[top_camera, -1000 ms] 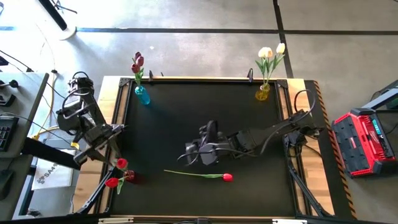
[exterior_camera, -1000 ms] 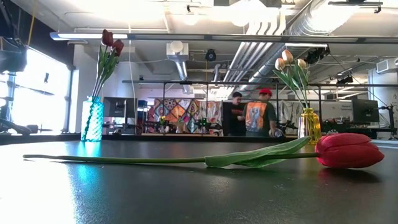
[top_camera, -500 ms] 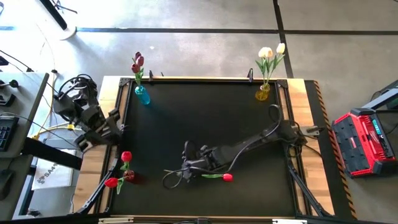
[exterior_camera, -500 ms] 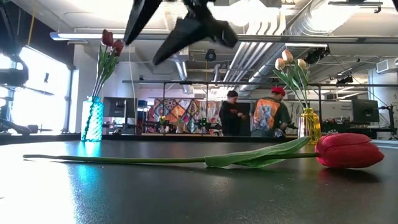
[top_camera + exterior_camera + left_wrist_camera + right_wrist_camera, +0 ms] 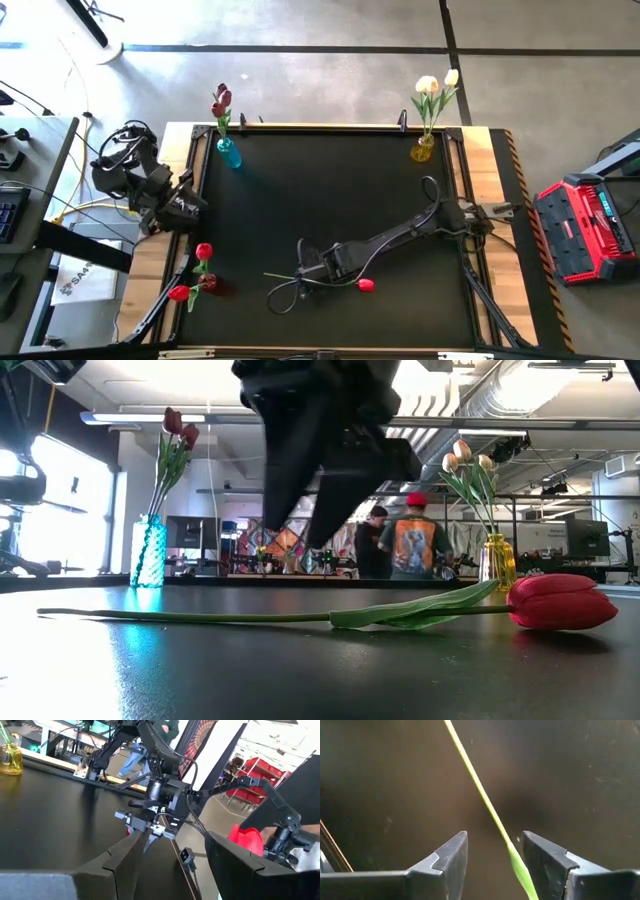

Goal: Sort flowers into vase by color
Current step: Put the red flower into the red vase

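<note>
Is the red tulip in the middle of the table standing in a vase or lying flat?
Lying flat. The red tulip rests on the black table, stem stretched out sideways, outside every vase. The right gripper hangs above its stem, jaws open.

Green stem [image 5: 485, 802] between open claw [image 5: 494, 851] fingers

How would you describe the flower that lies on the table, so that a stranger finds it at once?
Look at the black table, at its near edge, away from the blue vase and yellow vase. Under the open right gripper a red tulip lies flat. It alone is not in a vase.
</note>
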Robot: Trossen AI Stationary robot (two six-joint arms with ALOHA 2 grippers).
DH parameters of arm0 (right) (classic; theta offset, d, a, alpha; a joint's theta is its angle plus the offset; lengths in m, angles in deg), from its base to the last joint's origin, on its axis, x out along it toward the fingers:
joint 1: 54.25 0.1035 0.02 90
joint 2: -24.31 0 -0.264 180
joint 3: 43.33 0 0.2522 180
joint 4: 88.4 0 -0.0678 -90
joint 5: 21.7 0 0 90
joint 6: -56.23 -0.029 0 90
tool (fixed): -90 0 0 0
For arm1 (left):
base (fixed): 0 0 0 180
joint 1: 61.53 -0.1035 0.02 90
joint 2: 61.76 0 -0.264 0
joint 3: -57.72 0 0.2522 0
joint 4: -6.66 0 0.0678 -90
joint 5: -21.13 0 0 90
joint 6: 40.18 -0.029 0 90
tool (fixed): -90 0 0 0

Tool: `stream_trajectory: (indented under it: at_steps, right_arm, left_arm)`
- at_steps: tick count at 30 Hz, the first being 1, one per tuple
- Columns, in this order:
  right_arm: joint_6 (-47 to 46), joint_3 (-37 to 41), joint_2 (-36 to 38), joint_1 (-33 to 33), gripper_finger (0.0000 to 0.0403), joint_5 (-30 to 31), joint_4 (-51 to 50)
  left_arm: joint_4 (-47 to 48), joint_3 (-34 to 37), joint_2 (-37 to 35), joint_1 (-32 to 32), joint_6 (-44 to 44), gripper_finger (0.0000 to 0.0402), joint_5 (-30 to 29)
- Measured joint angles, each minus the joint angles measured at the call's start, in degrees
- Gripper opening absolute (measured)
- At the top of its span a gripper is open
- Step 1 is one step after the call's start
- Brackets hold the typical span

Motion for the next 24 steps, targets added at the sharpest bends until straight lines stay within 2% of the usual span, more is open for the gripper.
stream_trajectory:
  at_steps: [5,14,19,24]
  right_arm:
    - [9.87,0.00,0.05,0.99,0.0178,-2.23,-4.49]
    - [16.56,0.00,0.07,2.16,0.0178,-4.85,-11.38]
    - [18.91,0.00,0.07,3.12,0.0178,-4.81,-15.73]
    - [18.45,1.87,0.18,3.37,0.0178,-2.77,-15.52]
  left_arm:
    - [-1.09,0.00,0.41,0.00,-1.01,0.0204,-1.05]
    - [-11.47,0.00,7.29,-0.22,-9.14,0.0204,-2.61]
    - [-12.32,-1.17,11.74,-2.34,-8.85,0.0204,-2.68]
    - [-12.49,-6.16,17.09,-6.63,-11.17,0.0204,-2.64]
